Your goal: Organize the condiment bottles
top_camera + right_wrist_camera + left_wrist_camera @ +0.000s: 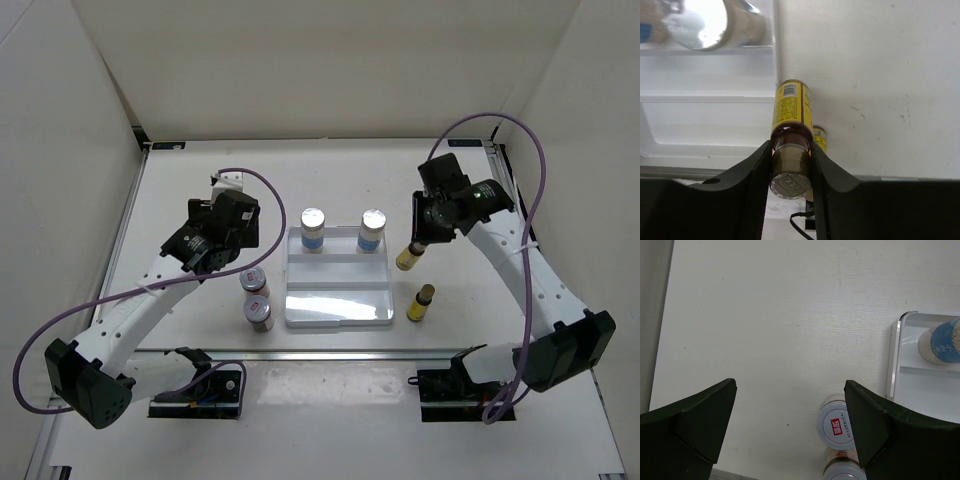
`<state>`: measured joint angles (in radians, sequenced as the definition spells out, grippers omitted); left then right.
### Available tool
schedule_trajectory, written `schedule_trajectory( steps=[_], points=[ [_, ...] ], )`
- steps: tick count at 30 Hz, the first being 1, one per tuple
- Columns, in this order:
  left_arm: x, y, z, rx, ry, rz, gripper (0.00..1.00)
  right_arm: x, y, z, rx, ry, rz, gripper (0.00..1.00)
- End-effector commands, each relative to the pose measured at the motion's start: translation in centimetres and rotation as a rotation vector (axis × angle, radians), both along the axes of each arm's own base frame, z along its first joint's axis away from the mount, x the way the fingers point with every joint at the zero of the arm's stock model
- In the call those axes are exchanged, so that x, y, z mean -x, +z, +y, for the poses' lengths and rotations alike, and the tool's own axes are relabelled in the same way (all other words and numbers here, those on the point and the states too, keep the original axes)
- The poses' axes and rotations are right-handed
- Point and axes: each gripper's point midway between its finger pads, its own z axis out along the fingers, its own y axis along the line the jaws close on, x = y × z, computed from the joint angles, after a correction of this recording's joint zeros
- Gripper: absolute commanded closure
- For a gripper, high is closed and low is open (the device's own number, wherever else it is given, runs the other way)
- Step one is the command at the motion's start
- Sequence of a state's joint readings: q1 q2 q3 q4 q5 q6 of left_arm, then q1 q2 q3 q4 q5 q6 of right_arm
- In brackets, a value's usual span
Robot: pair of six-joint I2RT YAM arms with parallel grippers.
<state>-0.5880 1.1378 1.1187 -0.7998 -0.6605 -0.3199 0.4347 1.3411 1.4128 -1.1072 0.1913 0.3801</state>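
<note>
White table (200,180) bears a 3-row tray (337,300) at centre. A tall white bottle (313,230) and second tall white bottle (372,231), silver caps, stand upright in its back row; other rows bare.

On the table L of the tray, a white-lidded jar (254,282) stands w/ a second jar (259,314) just in front. L gripper (790,425) hovers near them, fingers wide apart, nothing btw them.

R gripper (791,172) is clamped on the tan cap of a tiny yellow bottle (790,107), held tilted just beside the tray's R wall. A second yellow bottle (422,302) stands nearer the front.

Risks:
- A cap-only grip likely lets the bottle swing or slip.
- Its base could catch the tray wall or bump the nearer tall bottle.
- L fingers could topple one jar while taking the other.
</note>
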Motion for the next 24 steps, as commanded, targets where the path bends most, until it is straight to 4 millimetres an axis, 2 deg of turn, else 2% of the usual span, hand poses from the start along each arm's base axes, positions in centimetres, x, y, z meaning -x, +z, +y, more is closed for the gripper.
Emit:
schedule_trajectory(
  steps=[1,2,5,11,22,24],
  points=[
    [0.1,0.7,0.2,0.02,0.015,-0.032,0.0,0.2,2.5,1.8,-0.032,0.059,-0.053,1.0],
    [0.0,0.5,0.2,0.015,0.015,-0.025,0.0,0.2,3.0,2.3,-0.044,0.062,-0.064,1.0],
    [0.0,0.5,0.2,0.015,0.015,-0.025,0.0,0.3,2.2,4.3,-0.044,0.103,-0.038,1.0],
    [-0.2,-0.1,-0.1,0.009,0.008,-0.005,0.0,-1.2,0.3,7.3,-0.067,0.154,-0.038,1.0],
    [-0.6,-0.7,-0.5,0.003,0.002,0.017,0.0,-2.8,-3.9,8.6,-0.052,0.167,-0.002,1.0],
    [-0.6,-0.9,-0.5,-0.002,0.002,0.025,0.0,-3.0,-4.3,8.7,-0.049,0.167,0.004,0.94]
  ],
)
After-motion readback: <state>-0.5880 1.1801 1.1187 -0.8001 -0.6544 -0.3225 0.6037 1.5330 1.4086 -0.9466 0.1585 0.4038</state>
